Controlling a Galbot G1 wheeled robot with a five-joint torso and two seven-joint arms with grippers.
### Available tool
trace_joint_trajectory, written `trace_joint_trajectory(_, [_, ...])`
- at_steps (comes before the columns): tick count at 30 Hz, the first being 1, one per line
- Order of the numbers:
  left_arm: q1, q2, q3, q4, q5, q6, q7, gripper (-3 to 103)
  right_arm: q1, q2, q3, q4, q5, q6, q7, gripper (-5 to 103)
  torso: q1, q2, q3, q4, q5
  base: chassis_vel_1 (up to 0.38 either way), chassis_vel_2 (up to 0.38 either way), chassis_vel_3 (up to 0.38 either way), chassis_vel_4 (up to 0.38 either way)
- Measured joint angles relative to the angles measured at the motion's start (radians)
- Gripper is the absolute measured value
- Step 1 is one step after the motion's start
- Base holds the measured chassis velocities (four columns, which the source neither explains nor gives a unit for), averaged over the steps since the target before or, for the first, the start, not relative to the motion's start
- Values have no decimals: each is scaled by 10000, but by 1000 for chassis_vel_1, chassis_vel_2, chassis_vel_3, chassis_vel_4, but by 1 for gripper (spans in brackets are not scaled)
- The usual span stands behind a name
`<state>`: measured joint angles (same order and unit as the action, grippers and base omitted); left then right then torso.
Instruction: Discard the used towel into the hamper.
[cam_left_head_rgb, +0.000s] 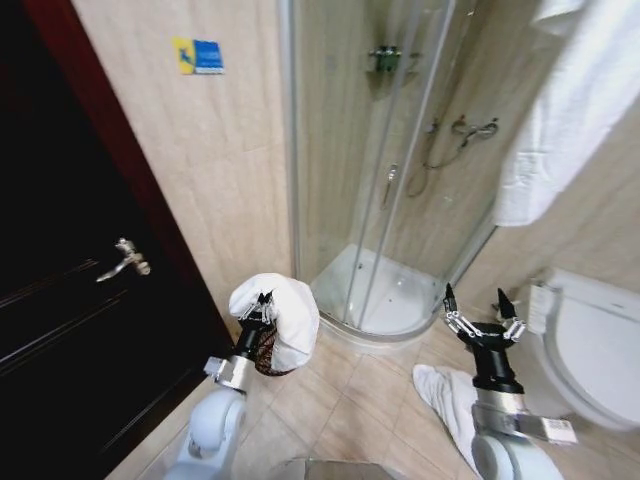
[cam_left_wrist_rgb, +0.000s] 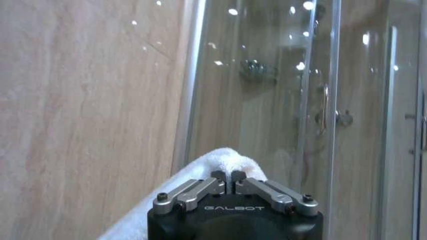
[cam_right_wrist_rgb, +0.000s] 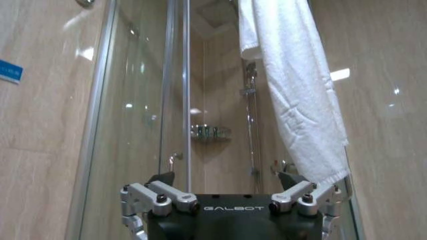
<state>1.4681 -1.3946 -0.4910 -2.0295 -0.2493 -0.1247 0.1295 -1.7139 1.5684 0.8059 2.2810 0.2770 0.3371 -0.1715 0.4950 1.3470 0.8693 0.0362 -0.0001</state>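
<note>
Over dark woven hamper (cam_left_head_rgb: 266, 355), seemingly, left pincer (cam_left_head_rgb: 259, 308) clamping white towel (cam_left_head_rgb: 285, 315)

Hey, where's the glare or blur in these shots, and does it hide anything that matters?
Head view: wide-angle bending at the edges, slight softness; the white towel covers most of the hamper behind the left gripper. Left wrist view: bright glints speckle the shower glass, and the background is soft. Right wrist view: light patches on the wall tiles; the hanging towel reads clearly.
</note>
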Motion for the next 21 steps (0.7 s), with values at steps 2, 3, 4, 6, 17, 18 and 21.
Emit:
trace_joint_trajectory(2, [-472, 384, 50, 481, -122, 0, 4, 3, 22, 8, 22, -117, -44, 20, -5, 100, 0, 0, 0, 3, -1, 0, 0, 0, 0])
trace_joint_trajectory(3, [-759, 616, 116, 819, -208, 0, 27, 3, 29, 22, 33, -178, -71, 30, -7, 100, 0, 0, 0, 3, 0, 0, 0, 0, 0])
trace_joint_trajectory(4, [-759, 616, 116, 819, -208, 0, 27, 3, 29, 22, 33, -178, -71, 30, -7, 100, 0, 0, 0, 3, 0, 0, 0, 0, 0])
trace_joint_trajectory(6, [-1191, 878, 254, 1358, -295, -3, 82, 3, 32, 50, 45, -295, -142, 50, -8, 100, 0, -1, 0, 2, -3, 0, 0, 0, 0])
trace_joint_trajectory(17, [-2835, 1562, 1040, 3804, -411, -294, 146, 3, 114, 157, -19, -619, -454, 256, -11, 100, 1, -1, 1, 2, -1, 0, 0, 0, 0])
trace_joint_trajectory(18, [-3159, 1609, 1169, 4331, -312, -460, 134, 3, 83, 195, -29, -635, -503, 310, -33, 100, 1, -1, 1, 1, 0, 0, 0, 0, 0])
trace_joint_trajectory(21, [-3468, 1623, 1302, 4837, -125, -645, 115, 3, 48, 236, -47, -634, -557, 342, -59, 100, 0, -1, 1, 0, -1, 0, 0, 0, 0])
